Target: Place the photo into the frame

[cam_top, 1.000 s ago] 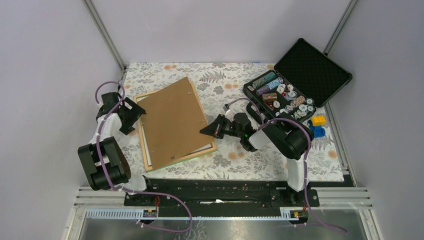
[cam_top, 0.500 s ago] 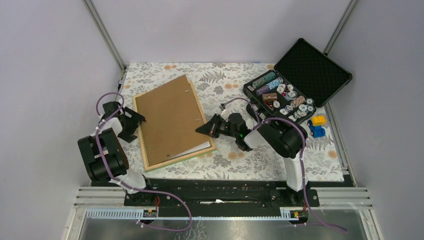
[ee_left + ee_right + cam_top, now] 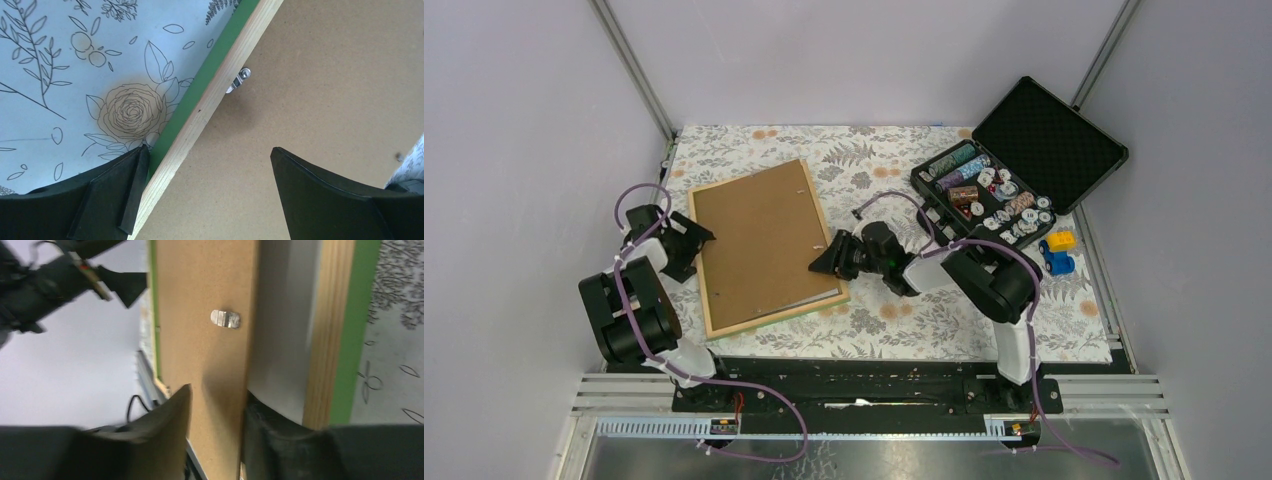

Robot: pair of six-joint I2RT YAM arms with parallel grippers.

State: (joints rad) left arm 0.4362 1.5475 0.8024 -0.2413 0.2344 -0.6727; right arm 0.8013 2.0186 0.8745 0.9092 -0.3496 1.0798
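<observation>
Right end effector point(image 3: 217, 402): parted part-way, nothing clamped, straddling the right edge of the brown fibreboard backing panel point(image 3: 200, 355), short of a small metal turn clip point(image 3: 225, 319).

Left end effector point(image 3: 210, 150): spread wide, holding nothing, set across the left rail of the large picture frame with green face and light wood sides point(image 3: 200, 117). One finger on the cloth side just beside the green edge, the other over the panel.

Frame face down on the floral-clothed table point(image 3: 904, 320), with the panel lying in its recess.

Thin rectangular paper photo point(image 3: 277, 330): only a pale strip showing between panel edge and wooden rail, probably its white back. Otherwise hidden beneath the panel, inside the frame.

Step in hand, by judgement: closing up, with print and backing laid in and the clips not yet turned.

Next move likely to call for pressing the panel flat, then nudging each small tab over its edge. Fine fingertip work, with care not to drag the print askew.
</observation>
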